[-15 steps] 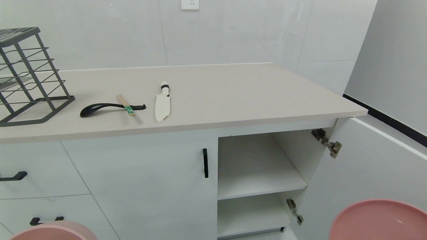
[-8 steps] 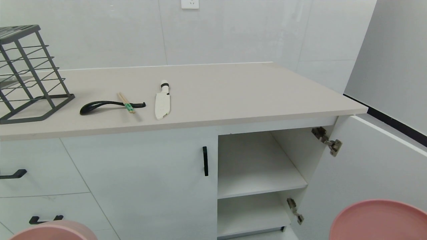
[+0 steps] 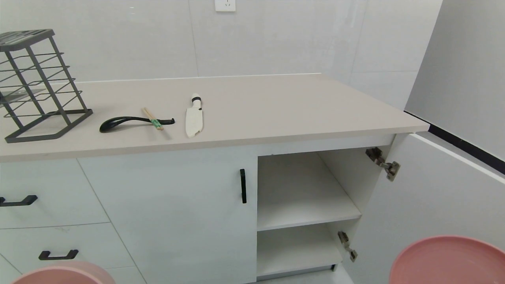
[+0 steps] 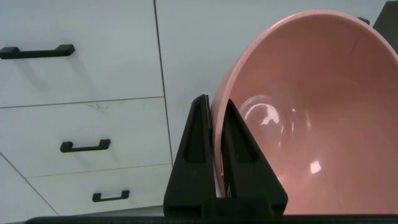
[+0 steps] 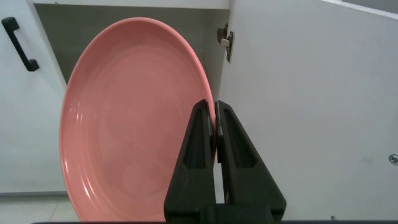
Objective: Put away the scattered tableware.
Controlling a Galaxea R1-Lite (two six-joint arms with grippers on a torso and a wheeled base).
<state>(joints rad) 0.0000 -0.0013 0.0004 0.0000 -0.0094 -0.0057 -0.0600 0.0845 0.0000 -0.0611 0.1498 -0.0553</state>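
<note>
Rim grips before the cupboard (image 3: 305,197): left jaws are pinching the bowl (image 4: 311,112), right jaws the plate (image 5: 130,124); both probably stiff, slick, breakable.

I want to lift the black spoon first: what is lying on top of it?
A pair of wooden chopsticks with green bands crosses the handle of the black spoon. The handle stretch beneath them is covered.

The cupboard door (image 3: 434,193) stands wide, upper shelf (image 3: 303,201) reachable.

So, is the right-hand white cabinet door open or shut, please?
Open: the white cabinet door stands swung outward, exposing its metal hinges and two white shelves.
</note>
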